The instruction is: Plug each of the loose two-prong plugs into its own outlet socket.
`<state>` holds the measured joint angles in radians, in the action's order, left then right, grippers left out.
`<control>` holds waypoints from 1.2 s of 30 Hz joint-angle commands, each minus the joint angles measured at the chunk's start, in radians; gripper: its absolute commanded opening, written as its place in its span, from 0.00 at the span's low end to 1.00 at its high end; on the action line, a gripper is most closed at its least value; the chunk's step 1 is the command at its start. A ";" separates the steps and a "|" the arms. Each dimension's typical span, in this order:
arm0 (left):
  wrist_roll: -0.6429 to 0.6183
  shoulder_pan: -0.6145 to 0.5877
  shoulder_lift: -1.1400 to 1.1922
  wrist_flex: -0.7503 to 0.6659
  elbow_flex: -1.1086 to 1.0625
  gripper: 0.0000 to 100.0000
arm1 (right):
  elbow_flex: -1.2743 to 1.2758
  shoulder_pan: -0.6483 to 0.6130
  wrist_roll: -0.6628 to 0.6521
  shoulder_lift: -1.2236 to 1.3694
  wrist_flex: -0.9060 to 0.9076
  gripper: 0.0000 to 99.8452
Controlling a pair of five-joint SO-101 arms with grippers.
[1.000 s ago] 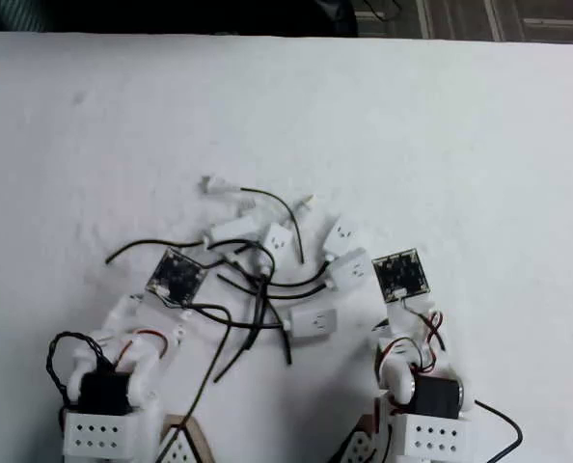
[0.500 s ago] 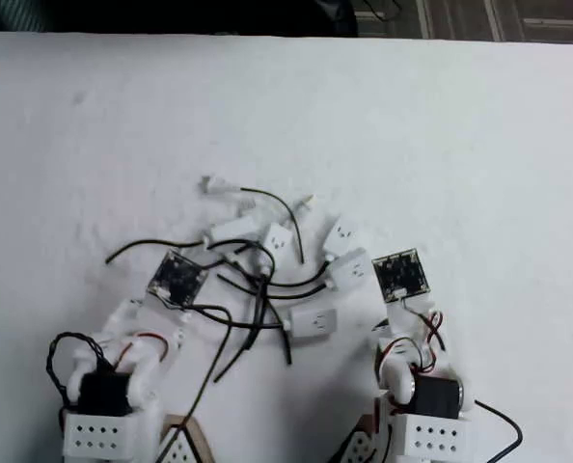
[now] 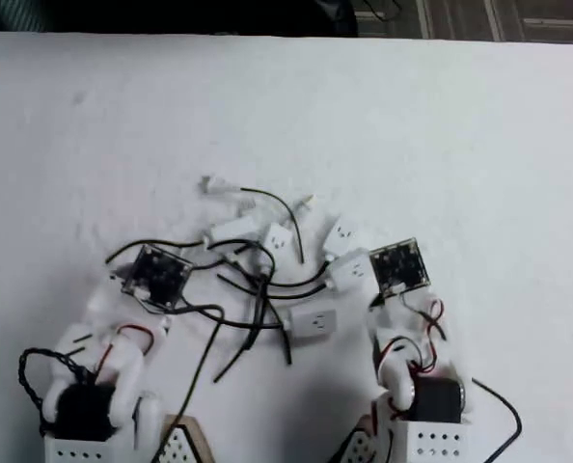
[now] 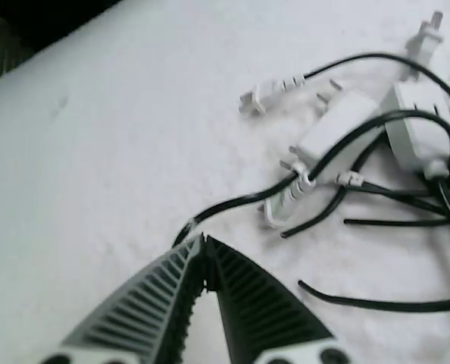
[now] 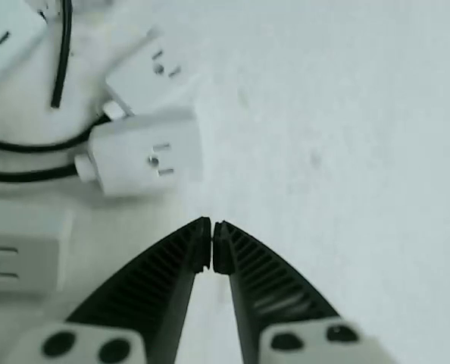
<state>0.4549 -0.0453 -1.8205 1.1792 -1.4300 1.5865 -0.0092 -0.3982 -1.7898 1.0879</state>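
We log both claws fully closed, empty: left gripper (image 4: 204, 264) left of the plugs (image 4: 269, 93), right gripper (image 5: 211, 246) beside an outlet socket (image 5: 145, 155).

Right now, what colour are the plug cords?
Black cords; the left wrist view shows them best.

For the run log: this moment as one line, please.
left gripper shut, empty | right gripper shut, empty | plugs loose | sockets unfilled

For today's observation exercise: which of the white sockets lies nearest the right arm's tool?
The socket lying face up just beyond the tips of the right tool; the others all sit farther off.
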 commanded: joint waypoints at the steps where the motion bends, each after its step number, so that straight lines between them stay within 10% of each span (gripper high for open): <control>1: 0.006 -0.001 0.005 -0.144 0.038 0.02 | -0.048 -0.077 0.018 -0.008 -0.079 0.02; 14: 0.000 0.059 0.067 -0.302 0.048 0.03 | 0.015 -0.125 0.149 -0.008 -0.008 0.02; 30: 0.092 0.213 1.001 -0.301 0.569 0.04 | 0.058 -0.047 0.117 -0.008 -0.004 0.02; 36: 0.110 0.189 1.340 -0.285 0.718 0.22 | 0.098 -0.025 0.043 -0.010 -0.002 0.02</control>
<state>0.5562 0.1573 -0.6145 0.8968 -0.7994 1.6786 -0.0506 -0.3353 -1.7898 1.0802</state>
